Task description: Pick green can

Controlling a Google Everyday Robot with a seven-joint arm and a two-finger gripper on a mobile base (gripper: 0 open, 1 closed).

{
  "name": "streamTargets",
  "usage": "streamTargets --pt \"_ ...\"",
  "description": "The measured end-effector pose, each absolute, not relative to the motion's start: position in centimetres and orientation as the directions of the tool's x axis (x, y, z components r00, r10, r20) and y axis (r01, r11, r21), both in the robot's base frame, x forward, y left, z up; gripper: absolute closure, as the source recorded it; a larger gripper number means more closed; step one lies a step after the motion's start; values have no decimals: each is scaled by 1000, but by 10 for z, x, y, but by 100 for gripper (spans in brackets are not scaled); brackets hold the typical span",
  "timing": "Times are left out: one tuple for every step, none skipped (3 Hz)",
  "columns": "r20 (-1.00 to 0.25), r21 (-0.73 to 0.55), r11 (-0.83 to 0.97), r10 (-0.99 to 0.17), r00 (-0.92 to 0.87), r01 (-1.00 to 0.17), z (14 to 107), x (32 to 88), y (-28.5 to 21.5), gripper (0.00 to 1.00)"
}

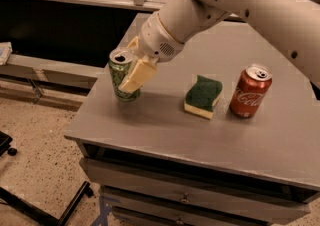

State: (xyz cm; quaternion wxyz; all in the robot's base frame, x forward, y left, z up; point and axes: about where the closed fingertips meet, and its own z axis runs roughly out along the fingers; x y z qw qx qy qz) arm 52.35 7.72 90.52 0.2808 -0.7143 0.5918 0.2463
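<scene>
The green can [120,72] is a light green drink can with a silver top, standing near the left edge of the grey table [165,125]. My gripper [130,77] reaches down from the upper right and is shut on the can. One cream finger [138,74] lies across the can's right front side; the other finger is hidden behind the can. The can's base is at or just above the table top, and I cannot tell which.
A green-and-yellow sponge [203,96] lies mid-table. A red Coca-Cola can [250,92] stands to its right. My white arm [240,0] crosses above the table's back right. Drawers [190,195] are below the table top, with a dark bench and floor at left.
</scene>
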Motion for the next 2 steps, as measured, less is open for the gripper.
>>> streamTargets --pt "-705 -130 -116 -688 174 -985 913 523 53 100" --pt "-713 -142 -91 -681 166 -986 918 521 33 100"
